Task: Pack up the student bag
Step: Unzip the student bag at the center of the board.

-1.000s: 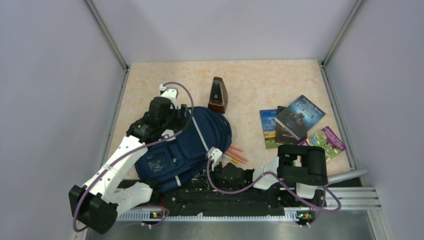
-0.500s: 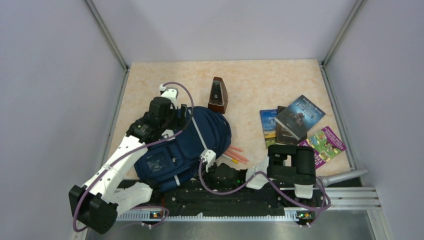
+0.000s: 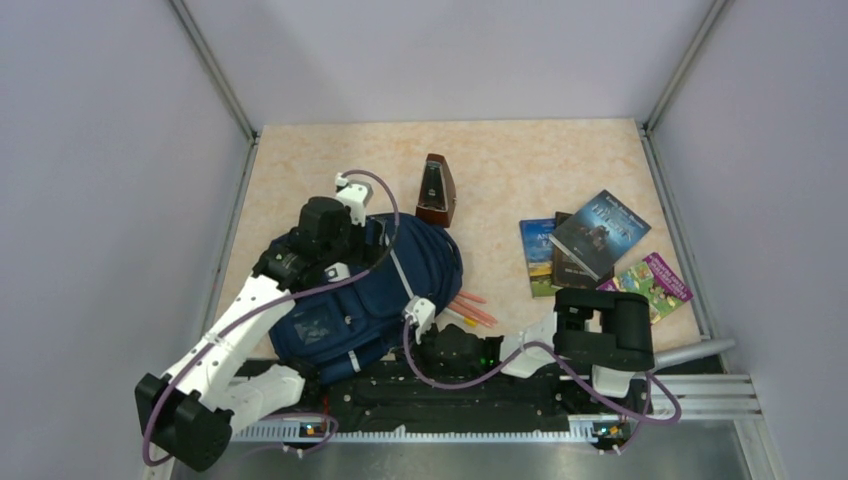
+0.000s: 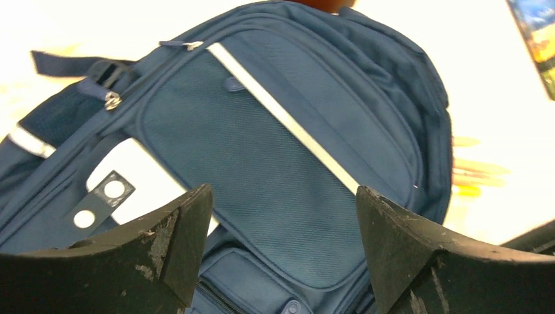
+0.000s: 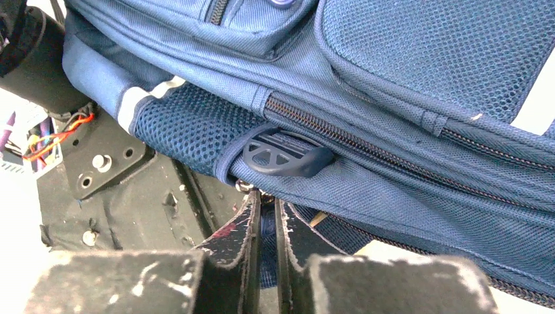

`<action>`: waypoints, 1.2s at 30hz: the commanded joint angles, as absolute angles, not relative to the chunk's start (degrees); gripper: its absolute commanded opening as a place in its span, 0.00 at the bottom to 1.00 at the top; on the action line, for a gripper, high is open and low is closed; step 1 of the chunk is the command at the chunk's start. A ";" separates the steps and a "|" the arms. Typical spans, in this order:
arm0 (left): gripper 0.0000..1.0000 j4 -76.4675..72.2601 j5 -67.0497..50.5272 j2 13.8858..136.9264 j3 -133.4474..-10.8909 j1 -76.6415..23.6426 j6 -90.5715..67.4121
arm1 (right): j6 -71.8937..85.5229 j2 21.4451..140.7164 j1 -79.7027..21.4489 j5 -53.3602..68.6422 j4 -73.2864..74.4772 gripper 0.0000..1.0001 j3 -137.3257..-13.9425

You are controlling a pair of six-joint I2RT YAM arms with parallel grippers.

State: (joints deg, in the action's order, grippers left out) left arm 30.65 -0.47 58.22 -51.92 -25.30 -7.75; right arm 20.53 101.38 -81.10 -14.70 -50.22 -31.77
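Your right claw (image 5: 267,204), nearly closed, seems to pinch the student bag (image 3: 375,300) at its edge; bring the wide left claw (image 4: 283,196) to its zipper pull (image 4: 112,101).

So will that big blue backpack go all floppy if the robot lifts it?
Probably floppy: the navy blue fabric backpack lies slumped and creased. Its sides sag, so it's likely fairly empty and light. Its woven cloth looks rough, so hardly slippery.

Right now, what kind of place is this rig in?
Most likely a lab test cell, not a classroom: blank lilac walls box in a beige table, both arms are bolted to a metal rail at its near edge, and the student bag, books and metronome look staged.
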 commanded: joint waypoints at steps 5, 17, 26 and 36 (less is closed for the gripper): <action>0.80 33.11 -1.44 58.84 -54.35 -32.82 -10.93 | 19.75 99.35 -80.41 -12.09 -50.34 0.00 -30.58; 0.72 26.20 -6.47 46.16 -33.94 -36.74 -34.16 | 25.03 97.81 -77.68 -12.38 -54.80 0.00 -25.88; 0.70 22.87 -2.65 43.27 -28.50 -45.49 -37.21 | 27.54 97.37 -75.59 -13.08 -57.82 0.00 -23.96; 0.68 21.71 12.87 53.25 -32.98 -57.64 -32.88 | 27.94 93.17 -75.45 -19.08 -56.28 0.00 -21.33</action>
State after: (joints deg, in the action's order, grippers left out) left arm 25.41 5.96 51.13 -29.54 -55.24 -35.05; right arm 27.73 96.47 -76.58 -13.26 -54.76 -22.70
